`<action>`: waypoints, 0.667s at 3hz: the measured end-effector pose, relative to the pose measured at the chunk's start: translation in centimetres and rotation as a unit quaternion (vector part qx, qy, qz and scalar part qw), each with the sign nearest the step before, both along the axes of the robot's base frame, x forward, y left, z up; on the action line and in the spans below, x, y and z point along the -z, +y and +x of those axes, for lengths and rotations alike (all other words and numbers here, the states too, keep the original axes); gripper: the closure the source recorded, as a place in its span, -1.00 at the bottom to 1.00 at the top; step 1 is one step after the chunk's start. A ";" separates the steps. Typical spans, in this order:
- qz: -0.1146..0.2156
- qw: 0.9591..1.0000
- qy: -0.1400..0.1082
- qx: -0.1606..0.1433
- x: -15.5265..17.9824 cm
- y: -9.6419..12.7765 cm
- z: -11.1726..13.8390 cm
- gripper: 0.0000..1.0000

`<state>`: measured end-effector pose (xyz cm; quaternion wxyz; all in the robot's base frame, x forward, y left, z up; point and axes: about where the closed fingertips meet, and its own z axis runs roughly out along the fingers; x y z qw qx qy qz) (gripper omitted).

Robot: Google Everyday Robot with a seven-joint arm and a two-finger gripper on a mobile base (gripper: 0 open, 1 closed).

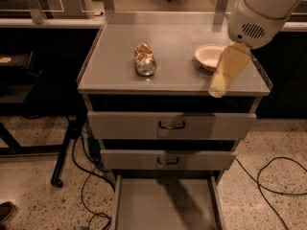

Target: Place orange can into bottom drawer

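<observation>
Jaws' state cannot be told, pale yellow gripper (217, 90) over the front right edge of the grey metal cabinet (120, 75), wide shallow grey bottom drawer (165, 205) pulled open, cream round bowl (209, 56) behind the gripper, dented orange can (145, 59) lying on the cabinet top left of the bowl

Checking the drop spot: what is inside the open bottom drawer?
The wide grey bottom drawer shows only bare shadowed floor; its front is out of frame. The dented orange can lies on the cabinet top; the gripper hangs by its right front edge.
</observation>
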<state>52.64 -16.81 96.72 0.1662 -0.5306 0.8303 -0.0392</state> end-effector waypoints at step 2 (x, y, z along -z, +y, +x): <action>0.006 0.997 -0.050 0.050 0.0 3.0 2.5 -1.00</action>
